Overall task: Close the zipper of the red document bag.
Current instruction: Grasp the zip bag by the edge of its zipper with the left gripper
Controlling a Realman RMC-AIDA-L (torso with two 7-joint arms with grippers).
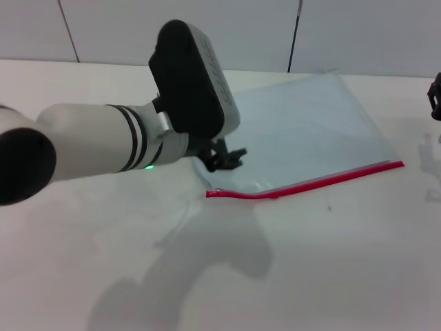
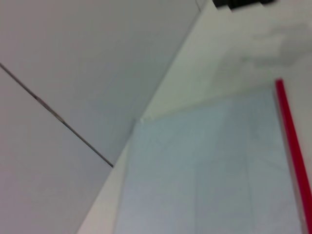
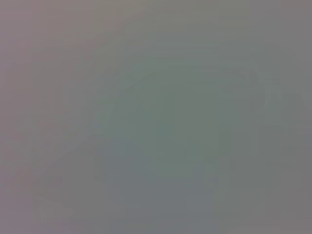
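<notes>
The document bag (image 1: 303,124) lies flat on the white table, a translucent pale blue-grey pouch. Its zipper (image 1: 310,183) is a thin red strip along the near edge, bowed upward near its left end. My left gripper (image 1: 226,159) hovers just above the bag's near left corner, close to the zipper's left end; the arm hides part of the bag's far left side. The left wrist view shows the bag (image 2: 204,170) with the zipper (image 2: 292,146) running along one side. My right gripper (image 1: 435,96) sits at the far right edge, away from the bag. The right wrist view shows only plain grey.
The white table (image 1: 331,276) stretches wide in front of the bag. A pale wall with panel seams (image 1: 295,34) stands behind the table. The left arm's shadow (image 1: 207,255) falls on the near table surface.
</notes>
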